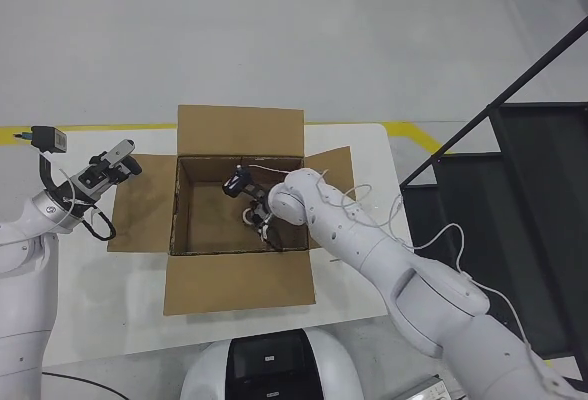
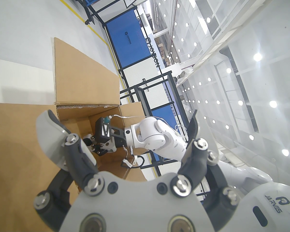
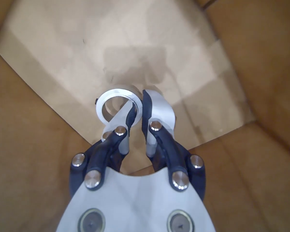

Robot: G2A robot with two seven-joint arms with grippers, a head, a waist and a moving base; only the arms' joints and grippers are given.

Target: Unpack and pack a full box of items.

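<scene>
An open cardboard box (image 1: pixel 199 170) sits on the white table with its flaps spread out. My right gripper (image 3: pixel 138 102) is down inside the box (image 3: pixel 62 37), shut on the rim of a white tape roll (image 3: pixel 111 98), one finger through its hole. In the top view the right gripper (image 1: pixel 257 218) is near the middle of the box. From the left wrist view the right gripper (image 2: pixel 94 146) shows inside the box (image 2: pixel 82 83). My left gripper (image 2: pixel 120 131) is open and holds nothing; it hangs over the table left of the box, where the top view has the left gripper (image 1: pixel 126 160).
A dark metal rack (image 1: pixel 534 190) stands right of the table. The white table (image 1: pixel 94 300) has bare surface in front of and left of the box. A yellow floor line (image 1: pixel 84 128) runs behind the table.
</scene>
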